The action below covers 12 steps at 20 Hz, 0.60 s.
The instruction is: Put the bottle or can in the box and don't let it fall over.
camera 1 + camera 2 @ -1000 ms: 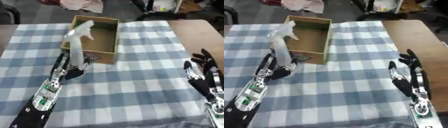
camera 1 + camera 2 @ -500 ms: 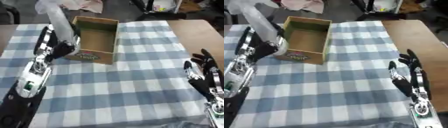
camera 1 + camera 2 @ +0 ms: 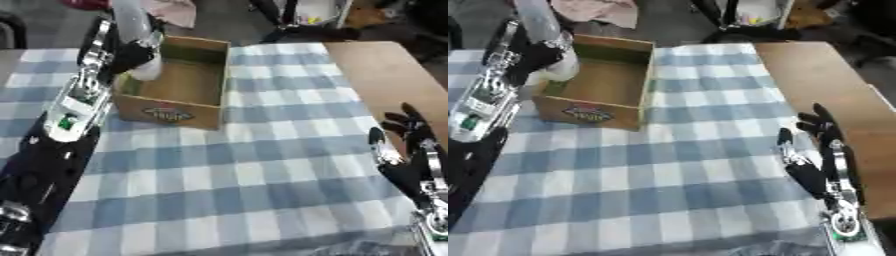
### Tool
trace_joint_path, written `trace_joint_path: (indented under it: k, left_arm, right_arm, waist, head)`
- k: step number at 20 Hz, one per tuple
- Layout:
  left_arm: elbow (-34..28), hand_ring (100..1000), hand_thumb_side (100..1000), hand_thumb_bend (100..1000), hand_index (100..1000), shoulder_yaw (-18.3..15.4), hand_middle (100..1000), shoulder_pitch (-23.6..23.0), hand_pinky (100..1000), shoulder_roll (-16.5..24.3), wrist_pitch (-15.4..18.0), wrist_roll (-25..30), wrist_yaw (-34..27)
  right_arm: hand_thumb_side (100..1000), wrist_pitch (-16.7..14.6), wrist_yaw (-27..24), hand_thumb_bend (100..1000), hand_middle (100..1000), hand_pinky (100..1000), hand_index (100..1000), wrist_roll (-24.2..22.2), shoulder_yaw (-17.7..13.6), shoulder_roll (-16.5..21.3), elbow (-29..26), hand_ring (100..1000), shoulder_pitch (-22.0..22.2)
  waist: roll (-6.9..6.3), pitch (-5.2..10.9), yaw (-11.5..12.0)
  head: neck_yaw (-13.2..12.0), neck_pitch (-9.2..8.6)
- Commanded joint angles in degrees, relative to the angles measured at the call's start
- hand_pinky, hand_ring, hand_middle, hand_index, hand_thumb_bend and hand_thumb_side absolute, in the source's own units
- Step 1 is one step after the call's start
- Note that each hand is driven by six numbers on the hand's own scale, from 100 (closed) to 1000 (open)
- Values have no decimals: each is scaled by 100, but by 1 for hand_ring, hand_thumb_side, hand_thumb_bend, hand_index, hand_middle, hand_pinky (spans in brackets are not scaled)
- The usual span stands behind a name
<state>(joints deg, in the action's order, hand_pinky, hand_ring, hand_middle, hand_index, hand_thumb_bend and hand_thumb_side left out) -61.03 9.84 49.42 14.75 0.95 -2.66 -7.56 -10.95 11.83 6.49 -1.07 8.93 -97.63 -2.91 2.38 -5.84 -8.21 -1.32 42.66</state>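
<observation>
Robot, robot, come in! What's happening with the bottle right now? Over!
Left hand shut on bottle, upright over the box's left edge. Box open, nothing seen inside. Right hand open, idle at lower right. Nothing in the way.

No words could be read. The box (image 3: 179, 90), just beside the left hand (image 3: 131, 50), bore a dark oval emblem (image 3: 169, 114) with pale lettering on its near wall, perhaps a brand mark, too blurred to make out.
</observation>
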Motion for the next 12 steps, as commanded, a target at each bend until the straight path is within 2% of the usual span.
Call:
trace_joint_path:
  k: [1,2,3,4,6,7,8,9,10,12]
  left_arm:
    - [575,1000,100,100,449,-67,672,355,923,12,170,66,-4]
    - [699,1000,100,139,516,-78,750,421,923,18,219,55,115]
    - [780,1000,156,245,563,-89,810,467,928,30,263,35,250]
    - [820,1000,341,409,665,-99,886,501,929,55,312,-24,413]
    - [821,1000,550,697,863,-101,1000,515,967,100,412,-190,777]
    - [802,1000,550,697,863,-97,1000,503,967,121,449,-263,964]
    - [775,1000,604,826,943,-95,1000,481,992,146,479,-319,1121]
    - [743,1000,618,852,957,-98,1000,454,996,171,501,-368,1250]
    - [704,1000,658,916,990,-106,1000,425,1000,197,521,-412,1339]
    - [568,1000,659,912,992,-115,1000,343,1000,280,553,-486,1410]
  right_arm:
    - [414,-25,-33,231,809,982,979,-77,45,36,-42,825,-49]
    - [414,-32,-38,231,809,982,979,-91,55,33,-41,825,-51]
    - [418,-37,-42,218,809,981,978,-100,59,32,-38,825,-52]
    - [415,-38,-43,230,809,982,978,-103,58,34,-35,825,-48]
    - [415,-38,-41,230,809,982,979,-101,51,37,-27,825,-40]
    - [415,-39,-40,230,809,982,979,-100,49,37,-25,825,-41]
    - [414,-40,-40,229,809,982,979,-99,47,36,-26,825,-44]
    - [415,-42,-41,229,809,982,979,-99,45,35,-27,825,-47]
    - [415,-42,-40,229,809,982,979,-100,43,34,-26,825,-47]
    - [415,-43,-39,228,810,982,979,-100,36,30,-25,825,-49]
  waist:
    - [3,34,-84]
    - [3,24,-119]
    - [4,18,-142]
    - [5,15,-156]
    - [4,16,-163]
    - [4,17,-161]
    - [5,20,-153]
    - [5,22,-143]
    - [7,25,-130]
    - [10,31,-102]
  head:
    - [-77,-108]
    - [-86,-120]
    - [-87,-126]
    - [-82,-124]
    - [-76,-118]
    - [-72,-119]
    - [-58,-118]
    - [-44,-117]
    - [-30,-116]
    - [-9,-121]
